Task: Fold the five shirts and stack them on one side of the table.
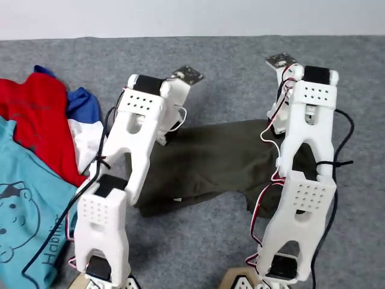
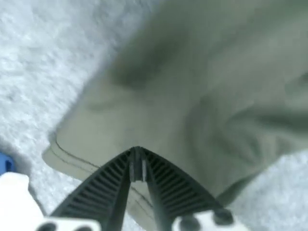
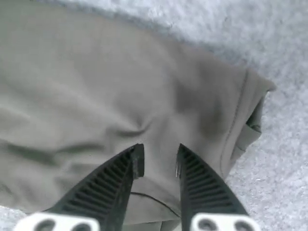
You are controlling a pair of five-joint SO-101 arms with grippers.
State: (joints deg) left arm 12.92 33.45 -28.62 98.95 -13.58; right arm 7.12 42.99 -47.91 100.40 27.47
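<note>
Olive shirt (image 1: 210, 159) is lying rumpled in the middle of the desk (image 1: 228, 60). Left pincer (image 2: 137, 166) is hovering clenched over its hem; right pincer (image 3: 156, 161) is hanging released above the cloth.

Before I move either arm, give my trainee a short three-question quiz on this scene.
1. Multiple choice: the olive-green fabric shirt is A) lying flat under both arms, B) lifted into the air, C) rolled into a ball.
2. True or false: the left gripper has its fingers spread wide.
3. Fill in: the right gripper hovers over the shirt with its fingers ___.

Key: 1 A. 2 false, they are shut together. 3 open.
</note>
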